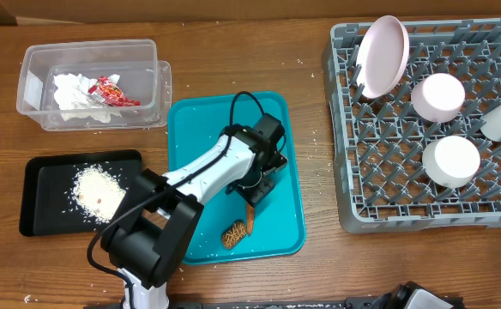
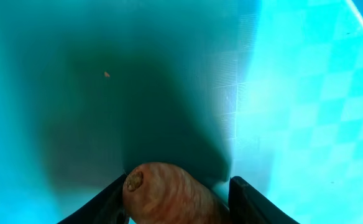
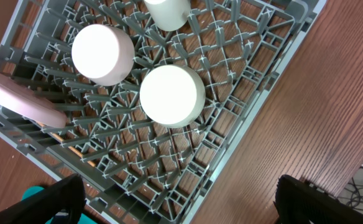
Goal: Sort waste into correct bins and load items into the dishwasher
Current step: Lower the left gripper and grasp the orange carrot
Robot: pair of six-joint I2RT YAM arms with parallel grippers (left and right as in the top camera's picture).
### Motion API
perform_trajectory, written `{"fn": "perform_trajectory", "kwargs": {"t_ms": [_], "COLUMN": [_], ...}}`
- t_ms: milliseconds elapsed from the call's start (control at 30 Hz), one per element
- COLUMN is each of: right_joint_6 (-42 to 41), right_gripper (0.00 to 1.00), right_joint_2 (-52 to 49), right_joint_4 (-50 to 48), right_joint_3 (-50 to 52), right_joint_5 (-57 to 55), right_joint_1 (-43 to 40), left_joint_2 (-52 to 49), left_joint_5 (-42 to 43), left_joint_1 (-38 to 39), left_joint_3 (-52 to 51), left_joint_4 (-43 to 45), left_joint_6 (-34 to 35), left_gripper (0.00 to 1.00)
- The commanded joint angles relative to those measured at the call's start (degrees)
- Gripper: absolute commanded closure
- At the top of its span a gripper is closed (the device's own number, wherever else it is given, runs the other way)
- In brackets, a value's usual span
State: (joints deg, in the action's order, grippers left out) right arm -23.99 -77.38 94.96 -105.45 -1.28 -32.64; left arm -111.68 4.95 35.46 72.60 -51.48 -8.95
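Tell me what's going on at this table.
The left claw sits low over the teal tray, its fingers either side of the carrot-like piece; whether it grips yet is unclear. A brown ridged lump lies nearby. The napkin and wrapper are in the clear tub, the rice on the black tray. A plate and cups sit in the dish rack, with the right claw open above it.

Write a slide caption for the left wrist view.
Left gripper straddling an orange-brown carrot piece on the teal tray.
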Motion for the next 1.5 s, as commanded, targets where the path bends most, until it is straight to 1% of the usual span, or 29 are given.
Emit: {"fn": "perform_trajectory", "kwargs": {"t_ms": [0, 133, 200, 233, 300, 367, 467, 567, 600, 667, 767, 867, 967, 1067, 1133, 1267, 1333, 1433, 1467], "right_joint_6": [-0.5, -0.5, -0.5, -0.5, -0.5, -0.5, -0.5, -0.5, -0.5, -0.5, -0.5, -0.5, -0.5, -0.5, -0.5, -0.5, -0.5, -0.5, -0.5], "right_gripper": [0.00, 0.00, 0.00, 0.00, 0.00, 0.00, 0.00, 0.00, 0.00, 0.00, 0.00, 0.00, 0.00, 0.00, 0.00, 0.00, 0.00, 0.00, 0.00], "right_joint_2": [0.2, 0.2, 0.2, 0.2, 0.2, 0.2, 0.2, 0.2, 0.2, 0.2, 0.2, 0.2, 0.2, 0.2, 0.2, 0.2, 0.2, 0.2, 0.2], "right_joint_4": [-0.3, -0.3, -0.3, -0.3, -0.3, -0.3, -0.3, -0.3, -0.3, -0.3, -0.3, -0.3, -0.3, -0.3, -0.3, -0.3, -0.3, -0.3, -0.3], "right_joint_3": [-1.0, -1.0, -1.0, -1.0, -1.0, -1.0, -1.0, -1.0, -1.0, -1.0, -1.0, -1.0, -1.0, -1.0, -1.0, -1.0, -1.0, -1.0, -1.0], "right_joint_5": [0.3, 0.3, 0.3, 0.3, 0.3, 0.3, 0.3, 0.3, 0.3, 0.3, 0.3, 0.3, 0.3, 0.3, 0.3, 0.3, 0.3, 0.3, 0.3], "right_joint_1": [-0.3, -0.3, -0.3, -0.3, -0.3, -0.3, -0.3, -0.3, -0.3, -0.3, -0.3, -0.3, -0.3, -0.3, -0.3, -0.3, -0.3, -0.3, -0.3], "left_joint_2": [-0.8, -0.8, -0.8, -0.8, -0.8, -0.8, -0.8, -0.8, -0.8, -0.8, -0.8, -1.1, -1.2, -1.2, -1.2, -1.2, -1.2, -1.2, -1.2], "left_joint_5": [5.5, 5.6, 5.6, 5.6, 5.6, 5.8, 8.6, 10.5, 9.8, 8.3, 3.3, 0.5, -1.4, -4.2, -3.8, -3.4, -3.2, -2.4, -2.4], "left_joint_1": [0.7, 1.0, 0.9, 0.8, 0.8, 0.9, 1.1, 1.6, 1.8, 1.9, 1.6, 1.5, 1.5, 1.5, 1.5, 1.5, 1.5, 1.5, 1.5], "left_joint_3": [-0.2, -0.2, -0.2, -0.2, -0.2, -0.2, -0.2, -0.3, -0.3, -0.9, -2.5, -5.3, -6.7, -6.7, -6.7, -6.7, -6.7, -6.7, -6.7], "left_joint_4": [-0.6, -1.0, -2.4, -4.1, -5.7, -7.3, -7.8, -7.6, -7.4, -6.3, -4.5, -0.7, 1.8, 2.0, 1.6, -1.8, -3.8, -4.9, -4.8], "left_joint_6": [2.0, 9.9, 12.7, 14.4, 15.8, 18.1, 18.4, 18.8, 19.2, 20.5, 23.4, 27.2, 27.2, 27.4, 27.4, 28.2, 30.1, 30.9, 30.9], "left_gripper": [0.49, 0.48, 0.45, 0.41, 0.28, 0.26, 0.20, 0.20, 0.22, 0.22, 0.22, 0.28, 0.35, 0.34, 0.34, 0.48, 0.51, 0.57, 0.58]}}
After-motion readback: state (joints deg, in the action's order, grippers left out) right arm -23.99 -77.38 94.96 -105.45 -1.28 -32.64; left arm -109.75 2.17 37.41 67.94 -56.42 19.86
